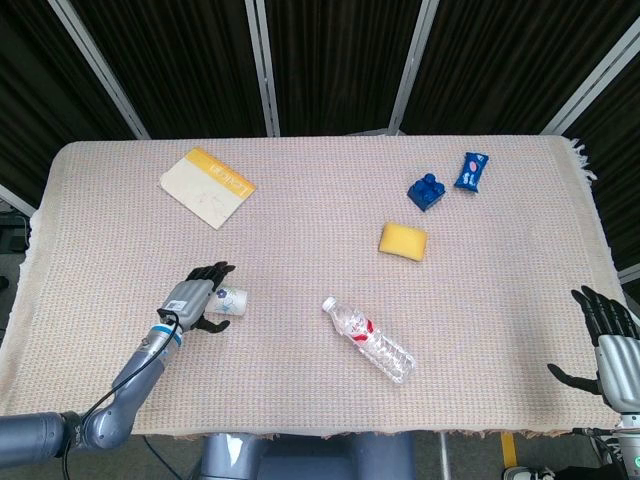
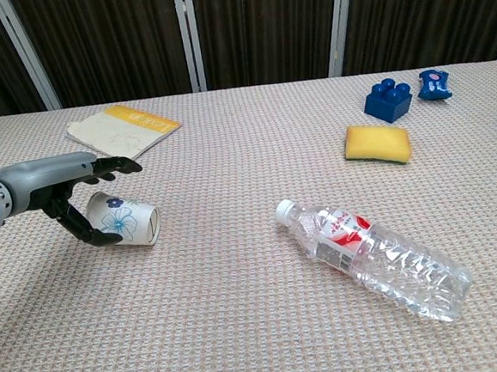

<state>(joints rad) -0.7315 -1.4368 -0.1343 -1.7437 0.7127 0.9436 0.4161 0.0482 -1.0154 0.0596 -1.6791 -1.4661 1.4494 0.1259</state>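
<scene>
We see the cup (image 2: 126,222) lying on its side on the cloth (image 2: 242,324), near the left front. Our left hand (image 2: 68,196) arches over it with fingers spread, barely touching. Our right hand (image 1: 608,338) hovers open, empty, at the table's right edge.

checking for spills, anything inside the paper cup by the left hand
The cup lies on its side on the cloth, with the left hand over it. Its mouth points to the right, so only a little of the inside shows. No spill shows on the cloth around it.
</scene>
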